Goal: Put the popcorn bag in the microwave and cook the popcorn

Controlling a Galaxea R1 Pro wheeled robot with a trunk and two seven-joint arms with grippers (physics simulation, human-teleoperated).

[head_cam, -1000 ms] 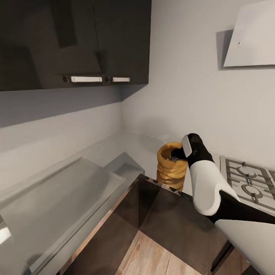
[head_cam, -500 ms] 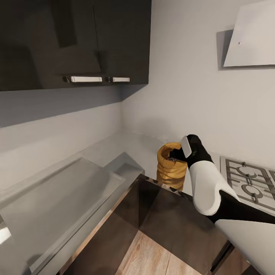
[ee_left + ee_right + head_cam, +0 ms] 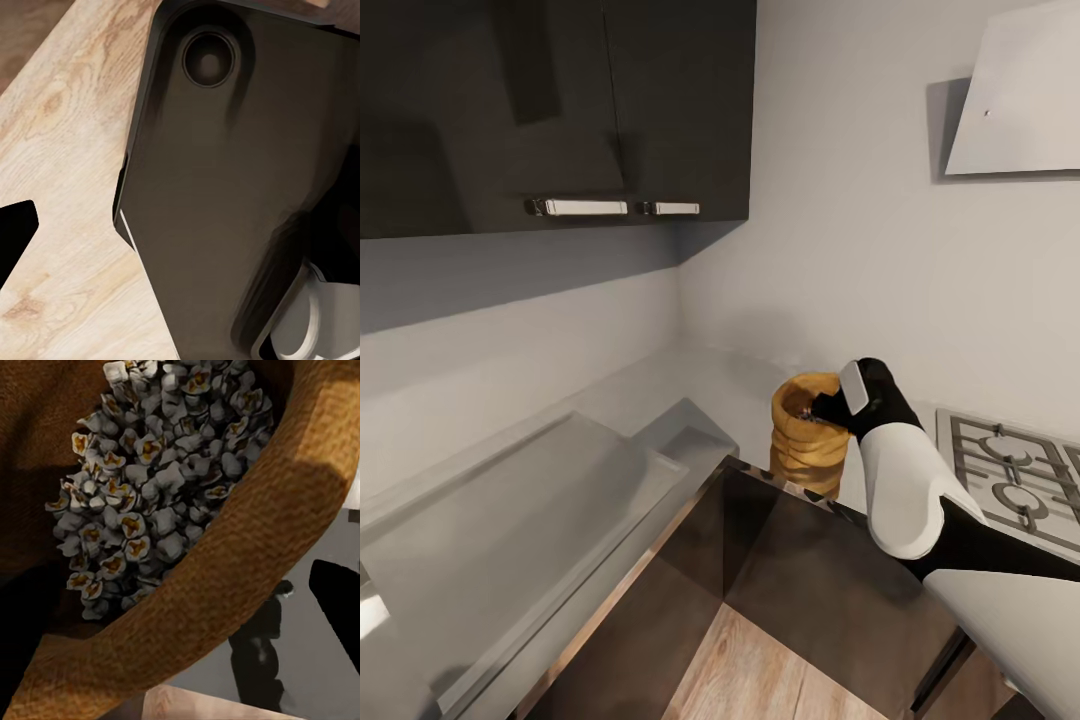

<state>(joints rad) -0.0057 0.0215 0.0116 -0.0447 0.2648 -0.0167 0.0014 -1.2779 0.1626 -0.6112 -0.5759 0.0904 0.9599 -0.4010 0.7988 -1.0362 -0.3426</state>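
In the head view the popcorn bag (image 3: 809, 432) stands upright just right of centre, on the grey desk (image 3: 660, 385) close to its front edge, with dark glossy cabinet fronts (image 3: 800, 580) below it. The right end effector (image 3: 826, 408) reaches in from the lower right on a white and black arm and sits at the bag's rolled rim, its dark fingertips over the opening; whether it has closed on the rim I cannot tell from this angle. In the right wrist view the rim of the bag crosses the frame as a thick tan band, with one dark finger at the lower left inside it and another at the right edge outside it, so the rim lies between them, and the popcorn (image 3: 150, 487), small grey kernels with tan hearts, is heaped inside the bag. A steel gas hob (image 3: 1015, 480) lies at the right of the head view, well apart from the bag, under a white hood (image 3: 1015, 95). Dark wall cabinets (image 3: 550, 110) fill the upper left. The left wrist view shows a dark robot part (image 3: 240, 187) over the light wood floor (image 3: 60, 150); the left end effector's state cannot be told.
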